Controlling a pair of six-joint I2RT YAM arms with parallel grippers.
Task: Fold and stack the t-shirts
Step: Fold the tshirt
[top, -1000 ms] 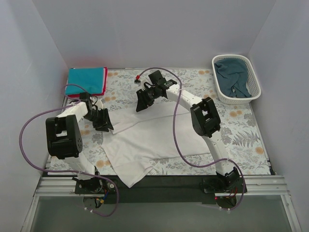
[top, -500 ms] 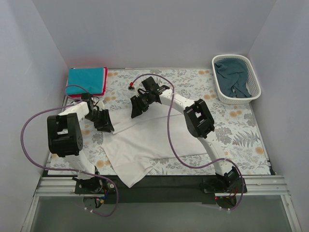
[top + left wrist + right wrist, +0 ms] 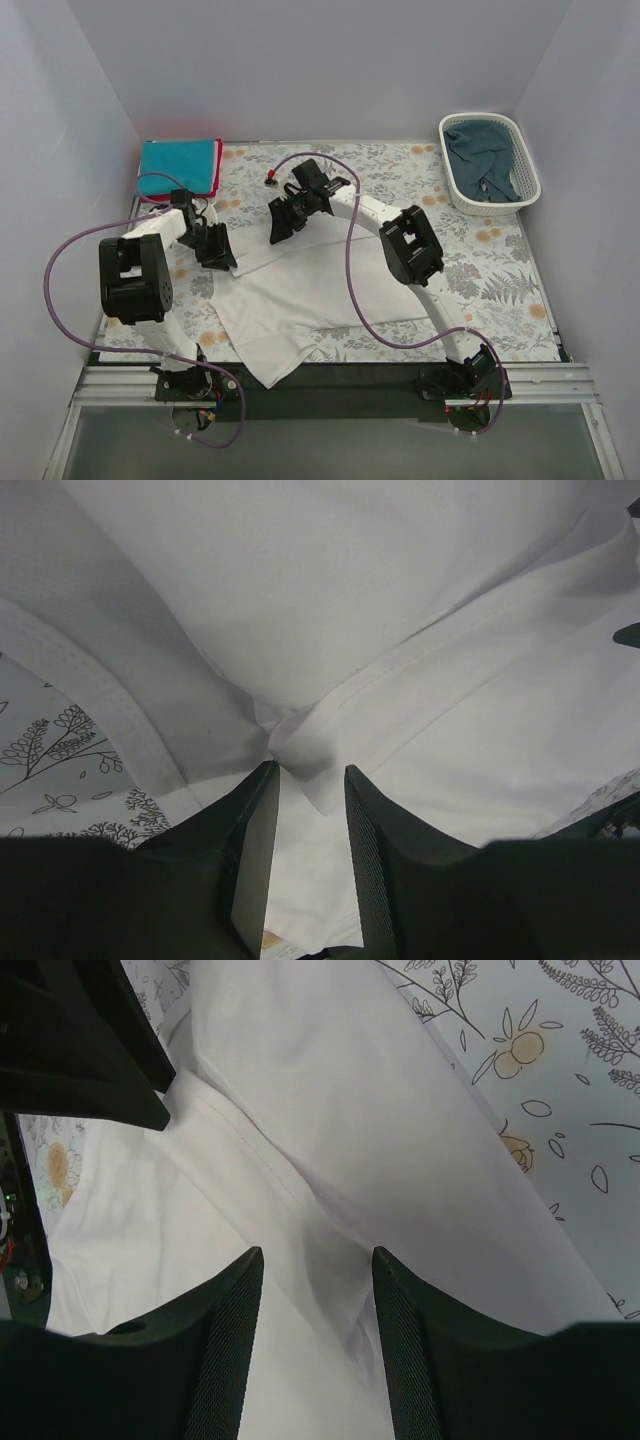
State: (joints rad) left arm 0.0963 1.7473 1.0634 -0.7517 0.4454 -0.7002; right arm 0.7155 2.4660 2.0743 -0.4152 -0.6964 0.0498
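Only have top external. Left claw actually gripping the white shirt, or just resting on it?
Observer: Not gripping. The left wrist view shows the left claw slightly open, with a puckered fold of the white t-shirt at its tips.
Operator: Right one?
Observer: The right claw is open, spread above flat cloth with nothing gathered between its fingers.
Operator: What's under it?
Observer: A stitched seam of the same shirt runs diagonally just ahead of its tips.

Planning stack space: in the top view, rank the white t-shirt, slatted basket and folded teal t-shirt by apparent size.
1. white t-shirt
2. slatted basket
3. folded teal t-shirt, clearly smaller
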